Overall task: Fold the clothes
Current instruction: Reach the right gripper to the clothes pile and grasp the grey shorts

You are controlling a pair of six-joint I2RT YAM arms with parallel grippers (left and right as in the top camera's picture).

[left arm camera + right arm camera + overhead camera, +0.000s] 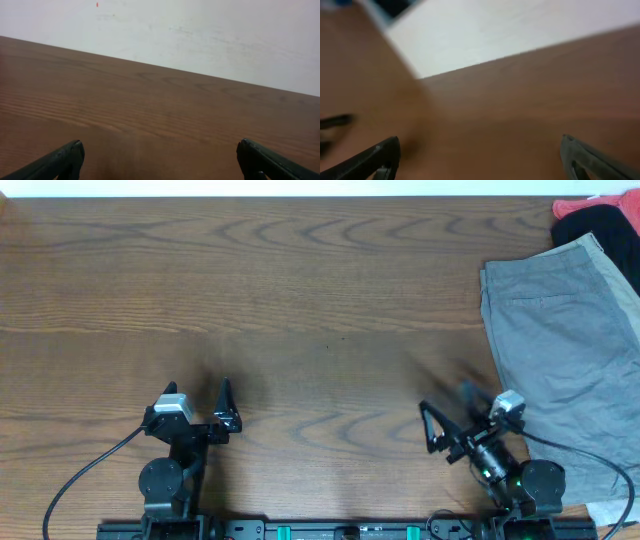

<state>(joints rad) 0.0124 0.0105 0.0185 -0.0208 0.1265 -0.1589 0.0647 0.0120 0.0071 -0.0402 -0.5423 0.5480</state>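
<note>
A pair of grey-green shorts (565,345) lies flat at the right side of the table, running off the right edge of the overhead view. A black garment (600,222) and a red one (578,206) lie behind it at the far right corner. My left gripper (200,402) is open and empty near the front left; its fingers show over bare wood in the left wrist view (159,155). My right gripper (446,412) is open and empty near the front right, left of the shorts; its wrist view (480,152) is blurred and shows wood and the white surface past it.
The wooden table (300,290) stretches wide between and beyond the arms. A white wall or surface (200,30) lies past the table's far edge. Cables trail from both arm bases at the front edge.
</note>
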